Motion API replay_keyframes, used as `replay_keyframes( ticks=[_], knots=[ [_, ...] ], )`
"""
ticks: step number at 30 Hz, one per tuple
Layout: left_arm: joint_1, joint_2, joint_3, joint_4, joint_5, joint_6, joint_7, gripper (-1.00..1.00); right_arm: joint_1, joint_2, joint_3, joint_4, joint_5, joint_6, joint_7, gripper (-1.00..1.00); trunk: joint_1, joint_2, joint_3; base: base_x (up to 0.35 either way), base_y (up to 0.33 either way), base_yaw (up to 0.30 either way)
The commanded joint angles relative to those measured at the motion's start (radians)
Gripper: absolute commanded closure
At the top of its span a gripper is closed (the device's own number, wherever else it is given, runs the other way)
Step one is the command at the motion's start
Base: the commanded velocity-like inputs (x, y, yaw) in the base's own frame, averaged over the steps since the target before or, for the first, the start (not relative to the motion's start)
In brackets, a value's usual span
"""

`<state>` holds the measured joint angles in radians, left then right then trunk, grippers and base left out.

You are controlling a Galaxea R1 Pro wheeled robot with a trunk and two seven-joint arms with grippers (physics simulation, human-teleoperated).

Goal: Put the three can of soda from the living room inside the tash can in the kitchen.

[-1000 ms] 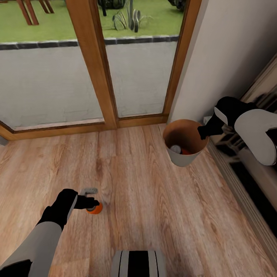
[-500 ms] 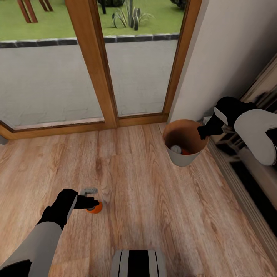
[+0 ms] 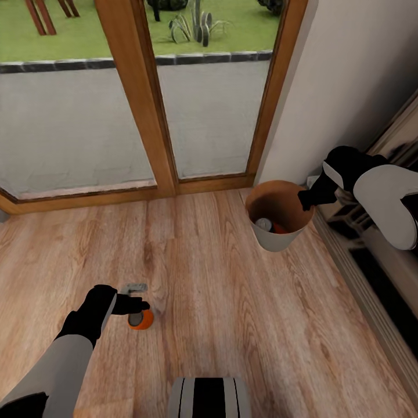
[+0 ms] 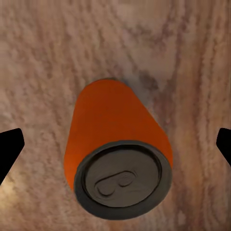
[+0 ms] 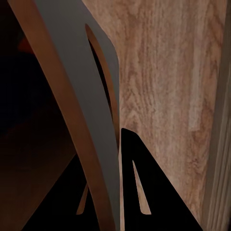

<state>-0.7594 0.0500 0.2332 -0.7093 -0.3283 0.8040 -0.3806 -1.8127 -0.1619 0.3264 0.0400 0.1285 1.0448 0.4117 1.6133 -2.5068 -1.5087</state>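
Note:
An orange soda can (image 3: 140, 319) stands upright on the wood floor at the lower left, its dark top (image 4: 122, 178) facing up. My left gripper (image 3: 139, 296) hovers right over it, open, with the fingertips (image 4: 9, 147) wide apart on either side of the can and not touching it. The trash can (image 3: 273, 239) stands by the wall corner at the right. Inside it show a silvery can top (image 3: 264, 223) and a bit of orange (image 3: 280, 229). My right gripper (image 3: 304, 201) is shut on the trash can's rim (image 5: 91, 125), one finger (image 5: 142, 192) outside the wall.
Wood-framed glass doors (image 3: 157, 104) to the garden close off the far side. A white wall (image 3: 348, 75) and dark cabinet fronts (image 3: 377, 255) run along the right. My base (image 3: 209, 397) shows at the bottom. Open wood floor (image 3: 220, 302) lies between can and bin.
The soda can under my left gripper sits a little lower in the view and now shows its top. The right gripper and the trash can have not moved.

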Motion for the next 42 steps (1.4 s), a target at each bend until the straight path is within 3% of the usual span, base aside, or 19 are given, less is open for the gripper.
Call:
replay_keyframes(
  ticks=[1, 8, 42],
  knots=[
    [0.000, 0.000, 0.000, 0.000, 0.000, 0.000, 0.000, -1.00, 0.000, 0.000, -0.011, 0.000, -0.013, 0.002, 0.006, 1.00, 0.000, 0.000, -0.004, 0.009, 0.000, 0.000],
    [0.000, -0.001, 0.000, -0.001, 0.000, 0.000, 0.000, -1.00, 0.000, -0.001, -0.011, 0.000, -0.013, 0.002, 0.006, 1.00, 0.003, -0.002, -0.031, 0.003, 0.000, 0.000],
    [0.000, -0.001, 0.000, -0.032, 0.000, 0.003, 0.000, -1.00, 0.000, -0.001, -0.006, 0.000, -0.012, 0.002, 0.006, 1.00, 0.003, -0.002, -0.031, -0.052, 0.000, 0.000]
  ],
)
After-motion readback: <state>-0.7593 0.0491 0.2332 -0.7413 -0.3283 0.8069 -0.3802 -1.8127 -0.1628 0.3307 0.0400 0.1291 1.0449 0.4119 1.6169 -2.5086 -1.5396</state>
